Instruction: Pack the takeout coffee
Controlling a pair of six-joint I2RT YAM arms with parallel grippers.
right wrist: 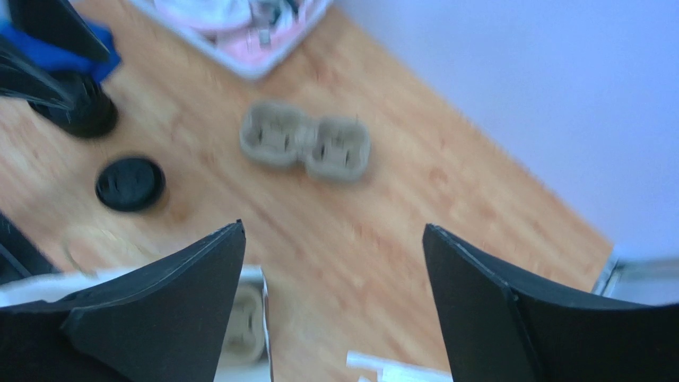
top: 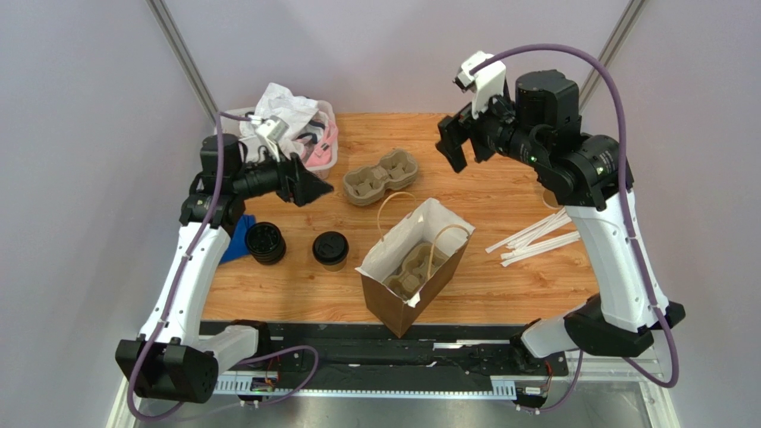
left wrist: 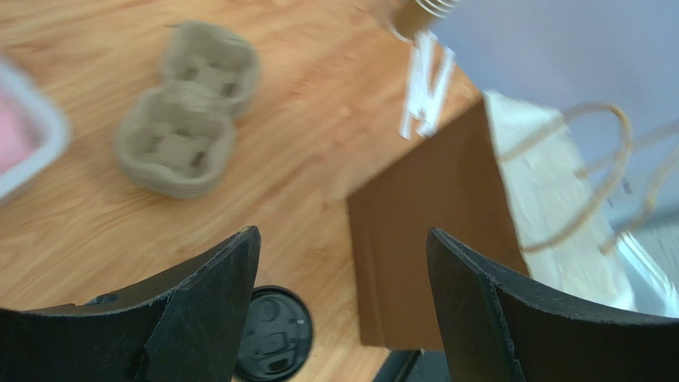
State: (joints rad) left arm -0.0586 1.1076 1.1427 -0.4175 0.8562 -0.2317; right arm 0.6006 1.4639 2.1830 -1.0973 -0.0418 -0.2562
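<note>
Left pincer [left wrist: 343, 235]: jaws wide, nothing between them, held above the surface [top: 500, 285] just beside the bin [top: 323, 153].
Right pincer [right wrist: 333, 229]: jaws wide, empty, raised over the far right part of the surface.
Coffee [top: 330, 250]: upright on the surface, lid on, between the lid stack [top: 265, 242] and the bag [top: 393, 308], outside the bag, apart from both pincers.
Bag: brown, standing open near the front edge, a carrier [top: 415, 272] inside it.
Second carrier [top: 381, 176]: flat on the surface beyond the bag.
Straws [top: 536, 236]: loose on the right side.
</note>
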